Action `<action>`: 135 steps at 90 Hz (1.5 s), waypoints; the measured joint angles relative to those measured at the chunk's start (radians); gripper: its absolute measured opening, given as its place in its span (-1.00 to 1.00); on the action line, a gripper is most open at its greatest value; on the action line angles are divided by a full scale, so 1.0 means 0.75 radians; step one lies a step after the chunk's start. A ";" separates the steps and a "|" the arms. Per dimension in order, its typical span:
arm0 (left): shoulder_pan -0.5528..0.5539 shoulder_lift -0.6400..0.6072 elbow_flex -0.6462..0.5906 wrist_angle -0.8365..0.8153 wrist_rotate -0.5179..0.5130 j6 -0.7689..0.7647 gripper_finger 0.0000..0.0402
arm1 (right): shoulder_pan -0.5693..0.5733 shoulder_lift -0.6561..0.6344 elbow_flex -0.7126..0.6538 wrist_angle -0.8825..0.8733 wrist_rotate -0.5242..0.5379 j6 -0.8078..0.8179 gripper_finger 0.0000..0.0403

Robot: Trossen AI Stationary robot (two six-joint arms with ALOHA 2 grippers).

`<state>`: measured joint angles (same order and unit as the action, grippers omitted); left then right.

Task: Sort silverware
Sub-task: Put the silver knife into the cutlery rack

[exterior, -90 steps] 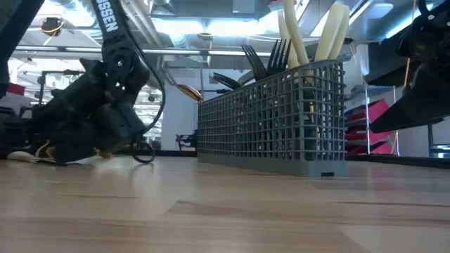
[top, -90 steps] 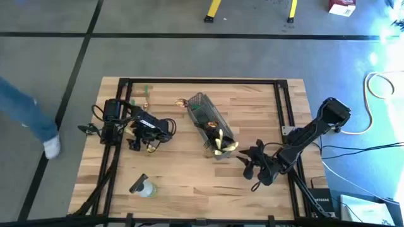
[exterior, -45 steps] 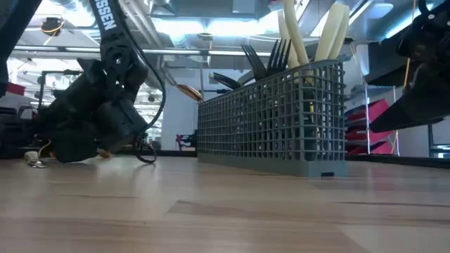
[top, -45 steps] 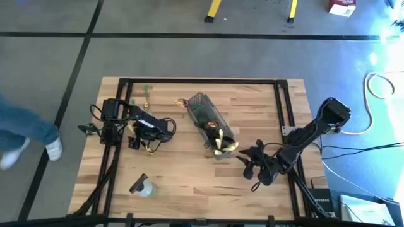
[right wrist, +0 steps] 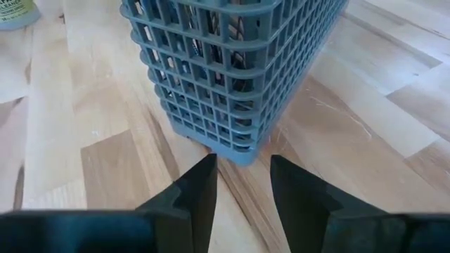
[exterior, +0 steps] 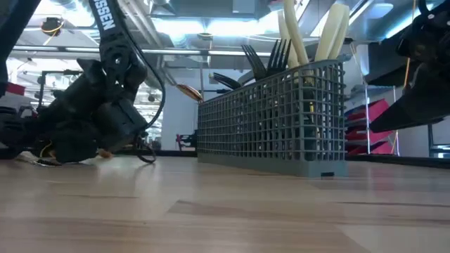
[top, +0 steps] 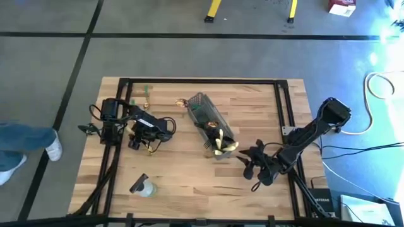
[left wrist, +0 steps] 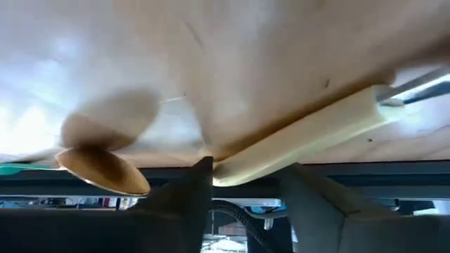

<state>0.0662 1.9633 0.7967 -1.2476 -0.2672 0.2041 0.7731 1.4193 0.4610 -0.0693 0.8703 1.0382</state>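
High view, table [top: 189,183]: grey basket [top: 208,125] lies diagonally mid-table, holding most silverware [top: 218,142].
Left gripper [top: 150,146]: low on the table left of the basket, much the nearer arm to the loose pieces.
Pale-handled utensil [left wrist: 309,137]: flat on the wood, just ahead of the fingers, long axis slanting across them; grip unclear.
Right gripper [right wrist: 242,193]: narrowly open, empty, facing the basket's corner.

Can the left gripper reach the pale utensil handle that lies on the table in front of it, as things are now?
Probably yes. The left gripper is low over the table, its fingers apart, and the pale utensil handle lies just beyond the fingertips, with nothing between them.
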 joint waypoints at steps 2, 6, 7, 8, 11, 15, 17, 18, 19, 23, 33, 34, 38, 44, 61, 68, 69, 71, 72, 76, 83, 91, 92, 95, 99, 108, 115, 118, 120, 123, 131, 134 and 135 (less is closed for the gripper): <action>0.000 0.000 0.000 0.002 0.013 -0.007 -0.35 | 0.000 0.000 0.000 0.000 0.000 0.000 -0.42; 0.000 0.000 0.000 0.002 0.032 -0.024 -0.42 | 0.000 0.000 0.000 0.000 -0.001 0.000 -0.42; 0.000 0.000 0.000 0.002 0.037 -0.029 -0.44 | 0.000 0.000 0.000 0.000 -0.001 0.000 -0.42; 0.000 0.000 0.000 0.002 0.044 -0.035 -0.46 | 0.000 0.000 0.000 0.001 -0.001 0.000 -0.42; 0.000 0.001 0.001 0.001 0.064 -0.054 -0.52 | 0.000 0.000 0.000 0.000 -0.001 0.000 -0.42; -0.001 0.001 0.001 -0.001 0.084 -0.070 -0.60 | 0.000 0.000 0.000 0.001 -0.001 0.000 -0.42; -0.001 0.001 0.001 -0.005 0.091 -0.079 -0.64 | 0.000 0.000 0.000 0.001 -0.001 0.000 -0.42; -0.001 0.001 0.001 -0.007 0.096 -0.084 -0.65 | 0.000 0.000 0.000 0.001 -0.001 0.000 -0.42; -0.001 0.001 0.002 -0.010 0.099 -0.088 -0.67 | 0.000 0.000 0.000 0.001 -0.001 0.000 -0.42; -0.004 0.001 0.003 -0.020 0.108 -0.106 -0.72 | 0.000 0.000 0.000 0.001 -0.001 0.000 -0.42; -0.021 0.001 0.012 -0.039 0.114 -0.152 -0.79 | 0.000 0.000 0.000 0.001 -0.002 0.001 -0.42; -0.023 0.002 0.013 -0.041 0.116 -0.157 -0.79 | 0.000 0.000 0.000 0.001 -0.003 0.001 -0.42; -0.030 0.003 0.024 -0.048 0.124 -0.180 -0.80 | 0.000 0.000 0.000 0.001 -0.007 0.000 -0.42; -0.043 0.005 0.040 -0.057 0.168 -0.213 -0.80 | 0.000 0.000 0.000 0.001 -0.012 0.001 -0.42; -0.091 0.006 0.097 -0.071 0.274 -0.300 -0.80 | 0.000 0.000 0.000 0.001 -0.014 0.000 -0.42; -0.116 0.005 0.125 -0.076 0.294 -0.330 -0.80 | 0.000 0.000 0.000 0.001 -0.026 0.000 -0.42; -0.120 0.005 0.129 -0.078 0.295 -0.333 -0.80 | 0.000 0.000 0.000 0.000 -0.028 0.000 -0.42; -0.126 0.005 0.137 -0.081 0.297 -0.340 -0.80 | 0.000 0.000 0.000 0.000 -0.033 0.000 -0.42; -0.129 0.005 0.141 -0.081 0.298 -0.344 -0.80 | 0.000 0.000 0.000 0.000 -0.034 0.000 -0.42; -0.140 0.005 0.158 -0.085 0.303 -0.364 -0.80 | 0.000 0.000 0.000 0.000 -0.035 0.000 -0.42; -0.155 0.005 0.181 -0.092 0.324 -0.394 -0.80 | 0.000 0.000 0.000 0.000 -0.035 0.000 -0.42; -0.158 0.003 0.204 -0.101 0.388 -0.451 -0.86 | 0.000 0.000 0.000 0.000 -0.035 0.000 -0.42; -0.158 0.003 0.207 -0.101 0.398 -0.462 -0.87 | 0.000 0.000 0.000 0.000 -0.036 0.000 -0.42; -0.156 0.003 0.217 -0.104 0.429 -0.485 -0.91 | 0.000 -0.002 0.000 0.000 -0.048 0.000 -0.42; -0.156 0.002 0.233 -0.106 0.458 -0.512 -0.96 | 0.011 -0.023 0.006 -0.018 -0.092 -0.023 -0.42; -0.164 0.000 0.273 -0.102 0.491 -0.567 -0.99 | 0.057 -0.107 0.048 -0.012 -0.164 -0.165 -0.42; -0.172 0.000 0.308 -0.094 0.518 -0.608 -0.99 | 0.104 -0.173 0.075 -0.017 -0.170 -0.236 -0.42; -0.177 0.000 0.322 -0.092 0.521 -0.623 -0.99 | 0.126 -0.196 0.093 -0.012 -0.167 -0.272 -0.42; -0.182 0.000 0.330 -0.091 0.521 -0.639 -0.99 | 0.143 -0.210 0.106 -0.006 -0.161 -0.293 -0.42; -0.189 0.000 0.344 -0.091 0.521 -0.656 -0.99 | 0.169 -0.231 0.126 -0.003 -0.142 -0.330 -0.42; -0.214 -0.002 0.376 -0.071 0.526 -0.722 -1.00 | 0.235 -0.252 0.177 0.027 -0.134 -0.439 -0.42; -0.224 -0.003 0.386 -0.061 0.538 -0.754 -1.00 | 0.258 -0.251 0.193 0.050 -0.142 -0.493 -0.42; -0.229 -0.003 0.389 -0.057 0.544 -0.758 -1.00 | 0.266 -0.251 0.198 0.061 -0.144 -0.511 -0.42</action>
<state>-0.1052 1.9614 1.0882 -1.2900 0.1409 -0.3644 0.9724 1.2308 0.6092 -0.0235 0.7623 0.6549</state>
